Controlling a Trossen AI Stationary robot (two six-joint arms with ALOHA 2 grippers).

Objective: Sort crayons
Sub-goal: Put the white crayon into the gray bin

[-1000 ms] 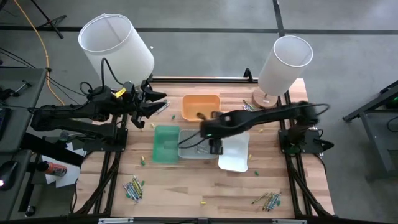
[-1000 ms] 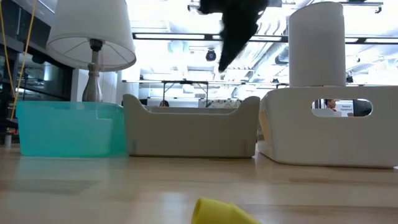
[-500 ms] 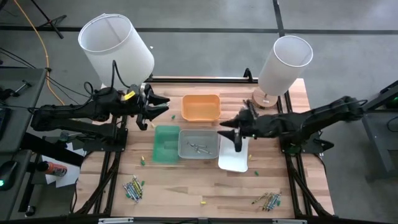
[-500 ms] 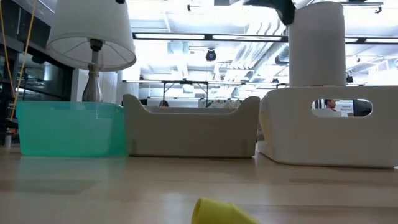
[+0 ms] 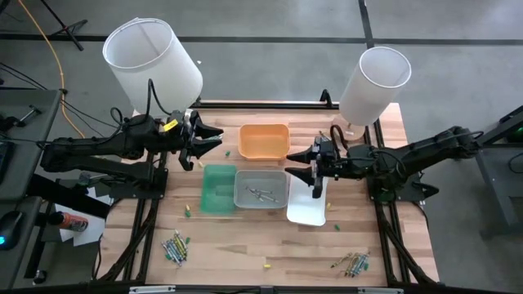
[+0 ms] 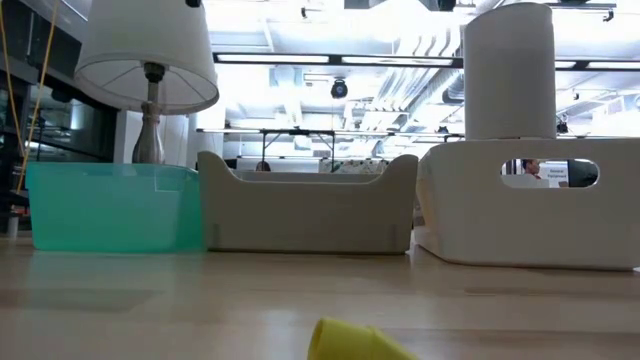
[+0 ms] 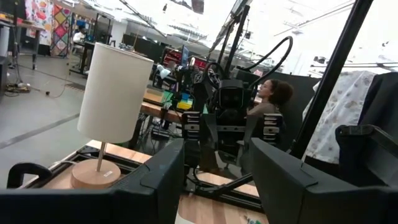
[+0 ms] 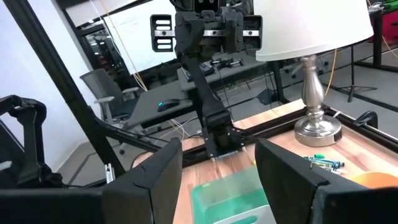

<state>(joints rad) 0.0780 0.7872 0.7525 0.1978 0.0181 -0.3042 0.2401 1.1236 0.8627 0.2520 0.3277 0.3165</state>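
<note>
Several crayons (image 5: 260, 193) lie in the grey tray (image 5: 278, 178), which stands between the green tray (image 5: 218, 188) and the white tray (image 5: 308, 208). Loose crayon heaps lie near the front left (image 5: 175, 247) and front right (image 5: 353, 263), and a single yellow crayon (image 6: 350, 342) lies near the front edge. My right gripper (image 5: 304, 160) hovers open and level above the white tray's far end, with nothing between its fingers (image 8: 149, 180). My left gripper (image 5: 208, 140) hangs open and level over the table's far left, also holding nothing.
An orange tray (image 5: 263, 140) stands behind the grey one. Two lamps stand at the far corners, the left lamp (image 5: 151, 57) and the right lamp (image 5: 372, 82). A few crayons lie by the left lamp's base (image 8: 323, 162) and some by the right lamp (image 5: 327, 139). Single crayons dot the tabletop.
My right gripper has risen from over the grey tray and drawn back toward the table's right edge. It has tipped from pointing down to level and has left the low view. The crayons in the grey tray now show uncovered.
</note>
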